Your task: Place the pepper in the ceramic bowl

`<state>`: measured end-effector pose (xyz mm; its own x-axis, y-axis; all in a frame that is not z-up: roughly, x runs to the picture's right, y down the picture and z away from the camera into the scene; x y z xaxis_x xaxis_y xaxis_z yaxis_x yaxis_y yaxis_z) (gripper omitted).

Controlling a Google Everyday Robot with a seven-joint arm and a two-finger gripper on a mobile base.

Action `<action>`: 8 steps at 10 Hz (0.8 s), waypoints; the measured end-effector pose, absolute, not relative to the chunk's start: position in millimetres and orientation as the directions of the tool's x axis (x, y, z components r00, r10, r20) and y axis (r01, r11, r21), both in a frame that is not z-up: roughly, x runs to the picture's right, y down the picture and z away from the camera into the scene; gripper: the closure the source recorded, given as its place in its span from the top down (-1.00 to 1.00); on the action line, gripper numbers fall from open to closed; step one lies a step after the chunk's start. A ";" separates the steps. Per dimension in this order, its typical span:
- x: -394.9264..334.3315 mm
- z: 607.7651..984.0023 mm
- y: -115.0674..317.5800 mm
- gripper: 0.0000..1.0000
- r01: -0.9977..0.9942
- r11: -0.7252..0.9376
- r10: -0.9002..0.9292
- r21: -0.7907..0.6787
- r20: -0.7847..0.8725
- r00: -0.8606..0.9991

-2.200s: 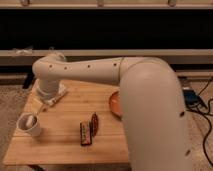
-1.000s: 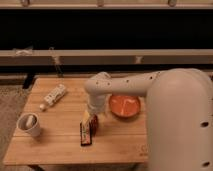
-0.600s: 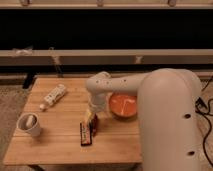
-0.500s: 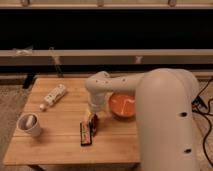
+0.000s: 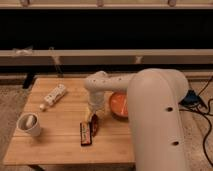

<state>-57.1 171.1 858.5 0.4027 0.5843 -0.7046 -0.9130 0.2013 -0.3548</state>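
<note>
In the one camera view the robot's bulky white arm (image 5: 155, 120) fills the right foreground and hides the right end of the wooden desk (image 5: 55, 145). It reaches left over the desk top, then bends downward. The claw (image 5: 93, 114) hangs low over the middle of the desk, right at the upper end of the pepper (image 5: 94, 123). Whether the claw is open, closed or gripping the pepper cannot be told, because its tip merges with the dark red shape below it. The pepper is on the desk top, just left of the ceramic bowl (image 5: 118, 106) and outside it. The orange-red bowl stands close beside the descending arm, and its right part is covered by the big arm in front. A flat black bar (image 5: 86, 134) lies just beside the pepper on its left, roughly parallel to it and nearer the front edge. A white mug (image 5: 29, 125) stands upright near the front left corner, well apart from the rest. A white bottle (image 5: 54, 95) lies on its side toward the back left. Dark cables (image 5: 202, 107) trail over the floor at the right.
</note>
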 end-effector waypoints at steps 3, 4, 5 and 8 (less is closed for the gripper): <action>-63.3 858.9 173.2 -0.40 -0.923 0.160 0.577 -0.350 -0.725 0.375; -61.9 858.1 172.3 -0.64 -0.927 0.151 0.580 -0.344 -0.728 0.365; -60.8 855.7 170.7 -0.85 -0.929 0.145 0.583 -0.341 -0.729 0.359; -66.0 842.1 154.5 -1.00 -0.925 0.141 0.606 -0.354 -0.707 0.363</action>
